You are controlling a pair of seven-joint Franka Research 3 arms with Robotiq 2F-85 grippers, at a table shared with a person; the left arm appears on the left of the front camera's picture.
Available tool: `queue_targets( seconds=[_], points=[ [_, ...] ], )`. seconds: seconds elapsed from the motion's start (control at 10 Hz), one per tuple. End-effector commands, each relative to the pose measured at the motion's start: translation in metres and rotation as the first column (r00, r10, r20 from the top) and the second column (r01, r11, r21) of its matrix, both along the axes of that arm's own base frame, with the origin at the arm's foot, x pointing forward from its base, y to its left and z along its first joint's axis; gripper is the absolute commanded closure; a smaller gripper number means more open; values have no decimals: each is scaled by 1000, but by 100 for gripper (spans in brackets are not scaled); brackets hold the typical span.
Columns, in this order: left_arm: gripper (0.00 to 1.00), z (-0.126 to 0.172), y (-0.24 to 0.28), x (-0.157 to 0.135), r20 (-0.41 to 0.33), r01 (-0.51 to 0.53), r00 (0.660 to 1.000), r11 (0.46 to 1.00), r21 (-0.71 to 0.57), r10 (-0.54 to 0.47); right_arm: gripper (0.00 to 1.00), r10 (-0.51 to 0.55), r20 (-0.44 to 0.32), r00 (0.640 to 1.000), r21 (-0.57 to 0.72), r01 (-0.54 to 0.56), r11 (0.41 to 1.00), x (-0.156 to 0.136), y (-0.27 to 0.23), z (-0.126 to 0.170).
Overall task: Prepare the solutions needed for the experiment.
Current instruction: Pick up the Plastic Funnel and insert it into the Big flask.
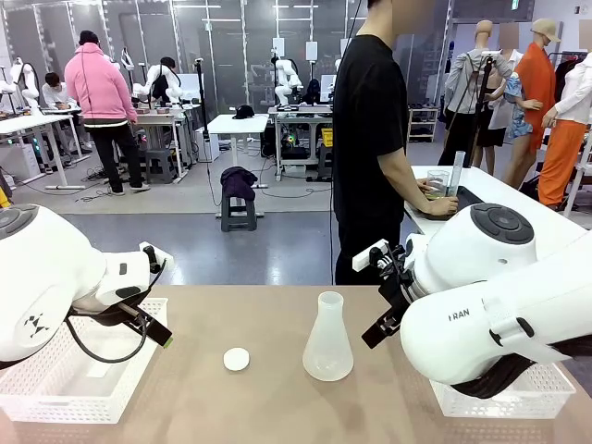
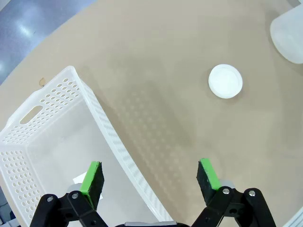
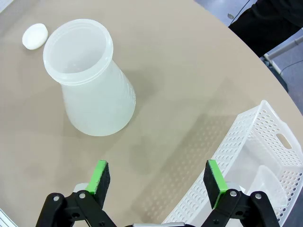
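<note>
Your left end effector (image 2: 149, 171) hangs wide open over the rim of the left basket (image 2: 47, 109), holding nothing. Next on the counter (image 1: 277, 314) is a white cap (image 2: 226, 81), then the frosted conical flask (image 1: 327, 340), upright and uncapped mid-counter. I can't make out any liquid in it. Your right end effector (image 3: 158, 176) is wide open too, near the flask, with the right basket (image 3: 246, 132) beside it.

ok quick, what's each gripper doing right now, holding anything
left gripper: open, holding nothing, over the white basket edge
right gripper: open, holding nothing, short of the flask
</note>
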State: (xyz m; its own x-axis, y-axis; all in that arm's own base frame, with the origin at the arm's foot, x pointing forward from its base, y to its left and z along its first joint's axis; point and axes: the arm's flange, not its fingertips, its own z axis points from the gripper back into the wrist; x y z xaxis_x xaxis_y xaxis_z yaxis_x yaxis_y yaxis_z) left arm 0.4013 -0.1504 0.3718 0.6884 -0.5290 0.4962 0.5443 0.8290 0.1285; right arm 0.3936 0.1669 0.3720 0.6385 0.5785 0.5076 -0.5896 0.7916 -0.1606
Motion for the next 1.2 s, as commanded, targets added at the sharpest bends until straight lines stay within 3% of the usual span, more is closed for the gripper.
queue_targets(
  seconds=[0.0,0.2,0.5,0.7,0.8,0.9,1.1],
  points=[
    [0,14,4,-9,-21,-7,1000,998,-64,5,0,-18,-39,999,74,21,997,-8,-4,8],
    [0,47,25,-27,-107,-42,994,982,-187,22,0,-39,-69,997,198,52,979,-23,-22,40],
    [0,87,70,-35,-251,-102,968,888,-449,-16,0,-169,-208,963,438,246,865,-27,-54,86],
    [0,99,95,-34,-347,-191,938,801,-567,-22,0,-195,-362,911,553,379,742,-27,-75,107],
    [0,102,108,-35,-367,-211,929,745,-633,-49,0,-153,-444,883,618,425,662,-25,-85,112],
    [0,101,120,-37,-402,-255,914,697,-670,-52,0,-102,-479,872,672,439,596,-25,-93,114],
    [0,100,138,-38,-457,-346,886,546,-763,-77,0,-133,-496,858,667,474,574,-28,-104,115]
  ],
)
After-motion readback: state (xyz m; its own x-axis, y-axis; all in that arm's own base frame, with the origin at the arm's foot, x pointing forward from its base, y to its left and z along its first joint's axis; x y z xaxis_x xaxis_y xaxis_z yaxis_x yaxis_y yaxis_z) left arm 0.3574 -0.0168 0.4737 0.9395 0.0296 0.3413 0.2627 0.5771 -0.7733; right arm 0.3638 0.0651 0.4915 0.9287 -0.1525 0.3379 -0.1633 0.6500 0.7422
